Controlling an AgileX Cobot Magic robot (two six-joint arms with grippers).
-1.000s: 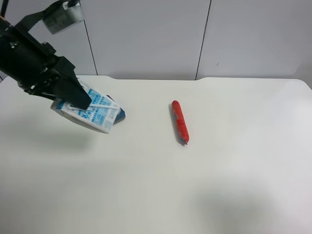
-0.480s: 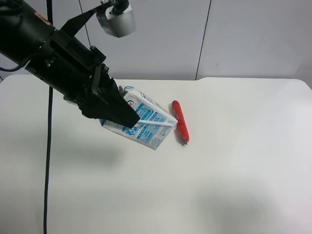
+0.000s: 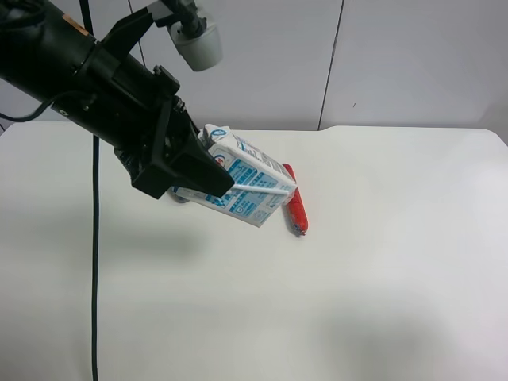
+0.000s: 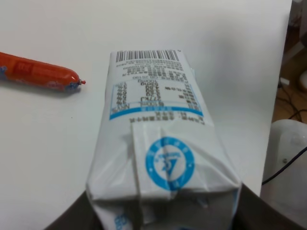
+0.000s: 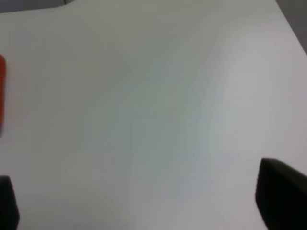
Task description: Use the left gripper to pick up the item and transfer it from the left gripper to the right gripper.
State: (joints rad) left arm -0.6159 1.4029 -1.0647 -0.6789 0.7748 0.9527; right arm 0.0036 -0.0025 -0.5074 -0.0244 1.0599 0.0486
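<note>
Black left gripper point(image 3: 214, 179) clamps the tilted white-and-blue drink carton point(image 3: 252, 187) above the white table point(image 3: 373, 278), near a red sausage-shaped tube point(image 3: 296, 209). Barcode point(image 4: 146, 55) and blue round emblem point(image 4: 170, 163) visible; print illegible. The right gripper point(image 5: 144, 207) gapes, empty.

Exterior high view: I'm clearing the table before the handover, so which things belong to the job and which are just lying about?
In the job: drink carton; left pincer, shut on it; right pincer, open.
Lying about: red sausage-shaped tube on the table.

surface: white table point(image 3: 381, 286) | on it: red sausage-shaped tube point(image 3: 297, 214), lying flat near centre
</note>
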